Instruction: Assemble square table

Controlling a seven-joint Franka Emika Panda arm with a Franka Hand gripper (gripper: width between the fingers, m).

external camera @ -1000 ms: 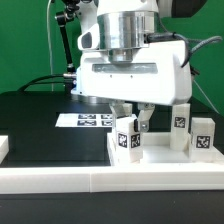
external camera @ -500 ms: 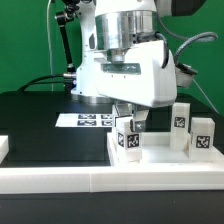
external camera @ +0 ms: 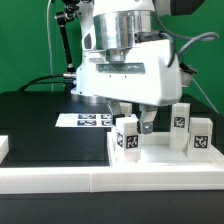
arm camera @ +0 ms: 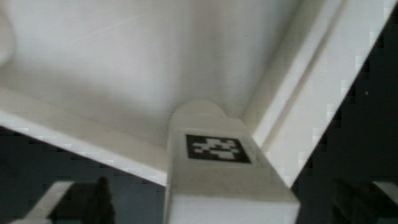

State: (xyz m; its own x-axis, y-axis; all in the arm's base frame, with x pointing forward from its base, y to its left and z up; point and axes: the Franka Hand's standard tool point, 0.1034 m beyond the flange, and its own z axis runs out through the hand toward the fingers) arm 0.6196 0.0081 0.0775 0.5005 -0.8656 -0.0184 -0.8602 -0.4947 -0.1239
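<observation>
Standing upright on the large white plastic square slab with a raised rim [external camera: 165, 160], a small white block leg with a black-and-white tag [external camera: 127, 137] sits between the jaws of the two-finger gripper [external camera: 133, 124], which the exterior view suggests are parted, with a dark finger [external camera: 147, 122] just beside the leg on the exterior view's right; whether any pad touches the leg cannot be told. The inspector judges the step in hand to be letting go of this leg, and doing it well calls for opening wide and staying low around it, to turn back and grip it again. Two further white tagged block legs [external camera: 181, 127] [external camera: 203, 137] stand on the slab toward the exterior view's right, near each other. The flat marker board [external camera: 88, 121] lies on the black table [external camera: 40, 125]; a long white low border wall [external camera: 60, 180] runs along the front. The slab and legs look smooth, hard and matt, with square edges; the wrist view shows the leg [arm camera: 222, 150] against the slab's rim [arm camera: 294, 80].
</observation>
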